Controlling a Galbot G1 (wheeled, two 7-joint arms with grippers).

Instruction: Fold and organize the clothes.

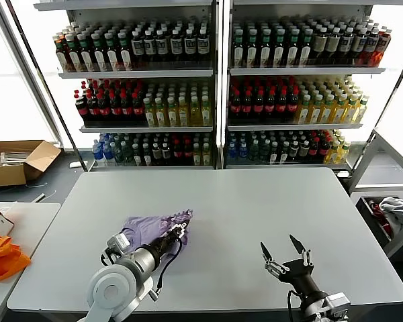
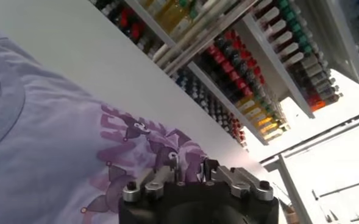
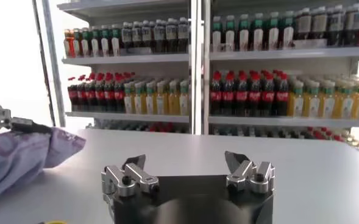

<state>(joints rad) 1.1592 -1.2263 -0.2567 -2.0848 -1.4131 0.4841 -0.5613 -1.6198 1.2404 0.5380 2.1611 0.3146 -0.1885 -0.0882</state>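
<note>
The shirt [image 1: 154, 229], fairly smooth and with its printed end held up, was over the bench [image 1: 255, 201], toward its near left corner and well in from the left edge. The left gripper [image 1: 178, 231] was raised above the bench at the shirt's right side, with cloth rising around it; in the left wrist view its fingers [image 2: 167, 176] stood close together over the dark print [image 2: 142, 146], seemingly pinching a layer of fabric. The right gripper [image 1: 283, 253] hovered near the bench's near edge, right of centre, well apart from the shirt, its jaws wide apart and holding nothing.

The step in hand looked like laying down the already folded shirt. To do it well, the left grip probably needed to keep the folded layers together, then lower just enough for the cloth to rest flat. Thin fabric would drag and crease if pulled across the surface.
</note>
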